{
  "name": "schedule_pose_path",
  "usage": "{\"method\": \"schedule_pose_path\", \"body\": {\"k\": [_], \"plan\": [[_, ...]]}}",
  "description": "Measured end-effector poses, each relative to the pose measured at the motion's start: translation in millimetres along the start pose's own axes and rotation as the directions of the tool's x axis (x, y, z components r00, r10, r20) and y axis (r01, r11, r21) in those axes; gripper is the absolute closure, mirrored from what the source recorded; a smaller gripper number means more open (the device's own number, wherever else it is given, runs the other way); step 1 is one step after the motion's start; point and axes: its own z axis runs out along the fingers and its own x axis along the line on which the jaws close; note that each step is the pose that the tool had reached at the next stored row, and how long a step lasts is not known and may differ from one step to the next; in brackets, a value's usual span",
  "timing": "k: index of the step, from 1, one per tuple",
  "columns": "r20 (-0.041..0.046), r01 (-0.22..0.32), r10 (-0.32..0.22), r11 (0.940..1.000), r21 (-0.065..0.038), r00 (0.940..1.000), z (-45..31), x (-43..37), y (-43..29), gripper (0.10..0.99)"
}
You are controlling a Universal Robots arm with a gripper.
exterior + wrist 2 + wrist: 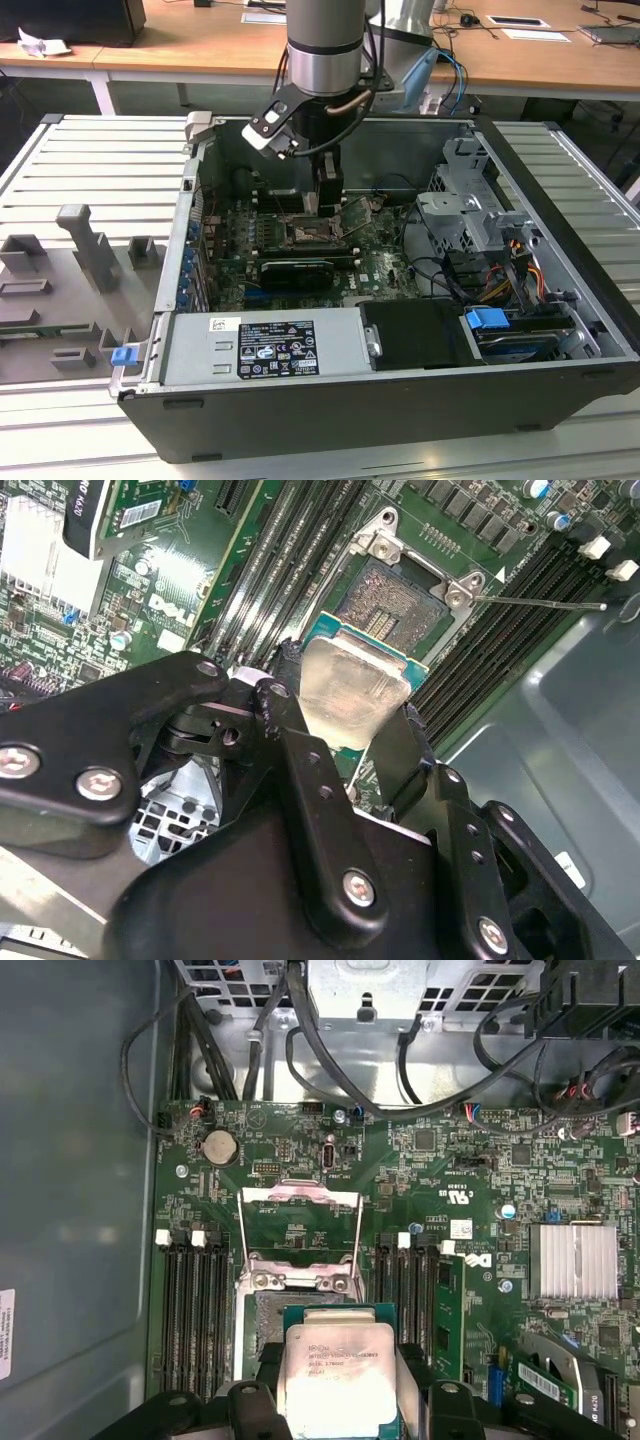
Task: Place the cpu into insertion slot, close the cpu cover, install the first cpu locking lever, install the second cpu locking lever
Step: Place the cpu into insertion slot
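The tool (350, 708) is closed on the cpu (352, 692), one black finger (290, 695) pressed to each of two opposite edges, so the chip's silvery top faces the camera in both wrist views. The cpu hangs above the green motherboard (420, 1190), just beside the insertion slot (395, 600) and overlapping its near edge; whether it touches the slot cannot be told.

In the first wrist view the slot's (260, 1315) dark contact field is bare, and the cpu cover (300, 1197) is swung open on its hinge, its thin silvery frame lying away from the socket on the far side from the chip (335, 1375). Long black memory slots (190, 1310) flank the socket on both sides. In the second wrist view a thin metal lever rod (545, 604) juts out from one corner of the socket frame.

In the exterior view the arm reaches down into the open computer case (560, 390), which lies on a slatted metal surface (90, 160), with the tool (325, 200) just over the socket (305, 235).
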Motion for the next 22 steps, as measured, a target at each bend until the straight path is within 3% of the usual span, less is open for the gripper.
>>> {"method": "schedule_pose_path", "body": {"k": [13,22], "plan": [[0.0017,-0.002,0.002,1.0000,0.000,1.0000,12.1,0.2,-0.8,0.561],[0.0024,-0.003,0.003,1.0000,0.000,1.0000,14.5,0.1,-1.1,0.561]]}}
